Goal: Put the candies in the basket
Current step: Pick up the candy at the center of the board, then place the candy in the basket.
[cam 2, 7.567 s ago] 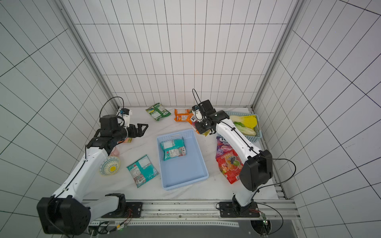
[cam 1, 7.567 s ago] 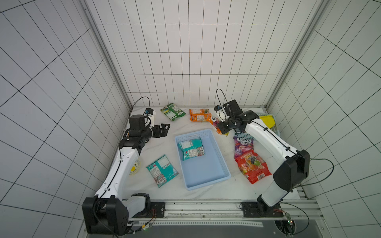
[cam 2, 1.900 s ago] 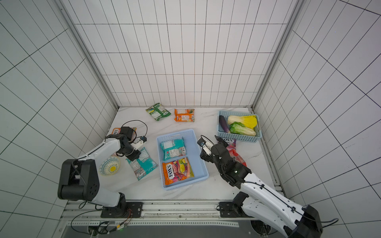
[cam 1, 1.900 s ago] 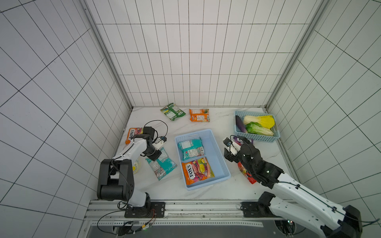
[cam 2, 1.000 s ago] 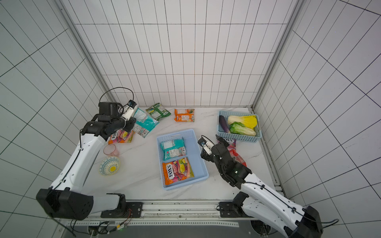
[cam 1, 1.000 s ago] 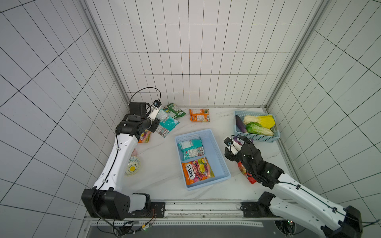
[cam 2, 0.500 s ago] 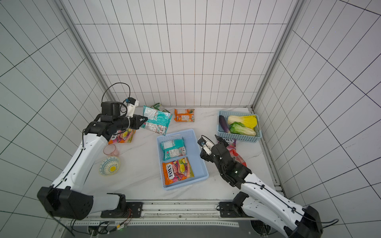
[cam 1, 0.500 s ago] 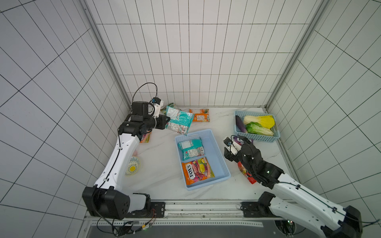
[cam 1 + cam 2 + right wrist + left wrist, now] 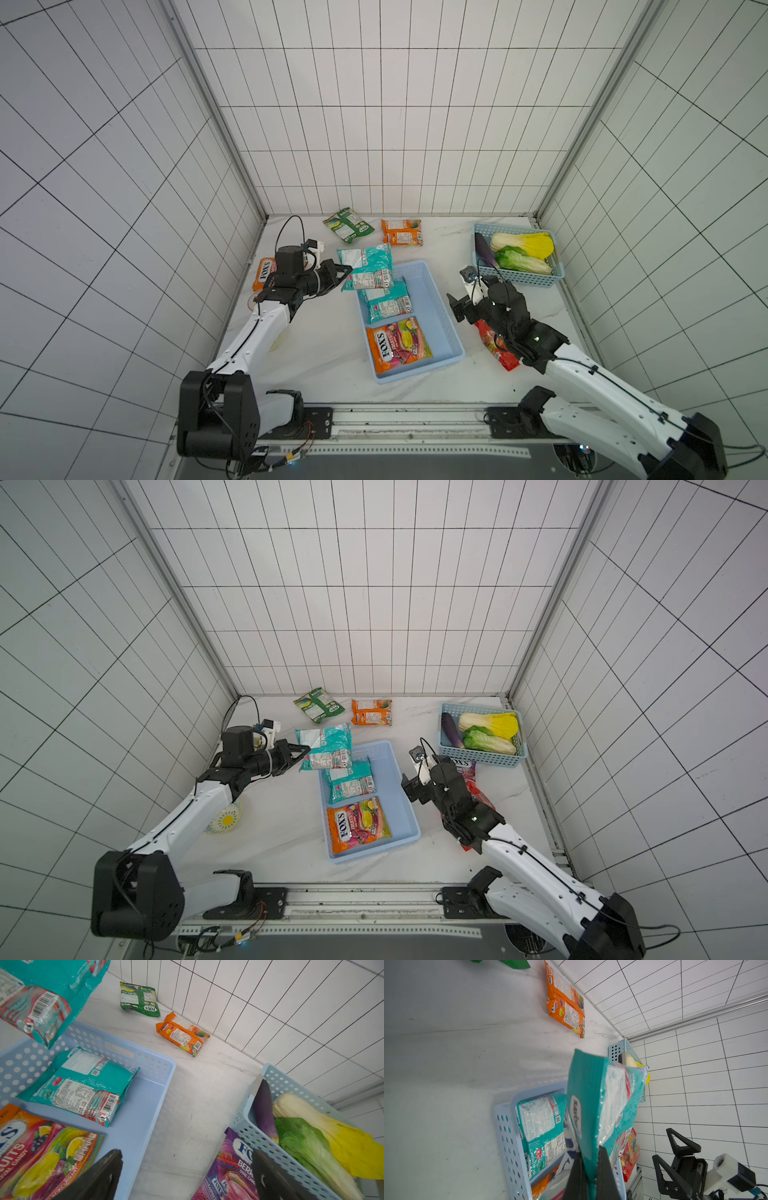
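Observation:
My left gripper [image 9: 347, 274] [image 9: 590, 1151] is shut on the edge of a teal candy bag [image 9: 365, 268] [image 9: 596, 1095], held in the air over the far left corner of the pale blue basket [image 9: 436, 316]. Inside the basket lie another teal bag [image 9: 384, 301] and an orange FOXS bag [image 9: 399, 345]. My right gripper [image 9: 461, 305] [image 9: 186, 1153] stands open, empty, just right of the basket, above the table beside a purple FOXS bag [image 9: 230, 1167]. A red bag [image 9: 496, 347] lies partly under the right arm.
A green bag [image 9: 348, 224] and an orange bag [image 9: 402, 232] lie by the back wall. Another orange FOXS bag [image 9: 264, 274] sits at the left wall. A lattice basket [image 9: 505, 227] with cabbages and an eggplant stands back right. A small bowl [image 9: 224, 820] sits under the left arm.
The left gripper has carried the teal bag rightward from the back left to the basket's far left corner. The right arm has moved and opened its gripper.

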Controlling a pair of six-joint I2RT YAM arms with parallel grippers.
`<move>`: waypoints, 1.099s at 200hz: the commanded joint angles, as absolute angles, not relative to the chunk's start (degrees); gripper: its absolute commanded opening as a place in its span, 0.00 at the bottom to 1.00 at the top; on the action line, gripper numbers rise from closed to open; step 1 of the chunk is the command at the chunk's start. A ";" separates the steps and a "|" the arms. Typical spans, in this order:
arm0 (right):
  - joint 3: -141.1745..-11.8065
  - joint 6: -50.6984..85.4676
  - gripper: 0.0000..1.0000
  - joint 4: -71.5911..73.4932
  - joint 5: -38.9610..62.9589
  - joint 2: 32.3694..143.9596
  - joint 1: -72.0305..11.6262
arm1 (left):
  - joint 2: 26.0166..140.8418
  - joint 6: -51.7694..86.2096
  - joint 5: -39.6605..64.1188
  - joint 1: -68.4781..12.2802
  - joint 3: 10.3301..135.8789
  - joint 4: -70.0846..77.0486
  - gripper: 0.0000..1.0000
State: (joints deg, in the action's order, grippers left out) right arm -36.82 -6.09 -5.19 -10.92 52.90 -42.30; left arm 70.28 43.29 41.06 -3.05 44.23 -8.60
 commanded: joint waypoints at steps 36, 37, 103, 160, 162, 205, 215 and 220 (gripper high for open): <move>-50.48 22.10 0.97 -5.22 1.82 60.82 -41.67 | 66.32 52.91 42.37 -3.56 39.63 11.01 0.00; -50.69 22.43 0.97 -5.21 2.01 61.08 -41.71 | 66.34 52.96 42.28 -3.54 39.59 11.13 0.00; -63.69 31.36 0.90 -1.51 15.13 76.63 -41.66 | 65.42 54.23 43.46 -5.03 39.73 12.60 0.00; -68.10 33.16 0.87 4.14 21.73 85.20 -41.78 | 64.54 53.99 44.73 -5.49 39.47 14.14 0.00; -68.18 33.25 0.87 4.49 22.00 85.46 -41.80 | 64.52 53.97 44.73 -5.53 39.40 14.19 0.00; -73.09 33.51 0.73 5.57 25.00 91.69 -41.89 | 64.44 54.32 45.51 -6.04 38.94 15.29 0.00; -73.45 33.67 0.64 6.76 26.63 92.80 -41.84 | 64.19 53.75 45.44 -6.39 38.64 15.37 0.00; -73.79 33.51 0.58 7.10 27.58 93.34 -41.89 | 64.08 53.51 45.39 -6.50 38.54 15.61 0.00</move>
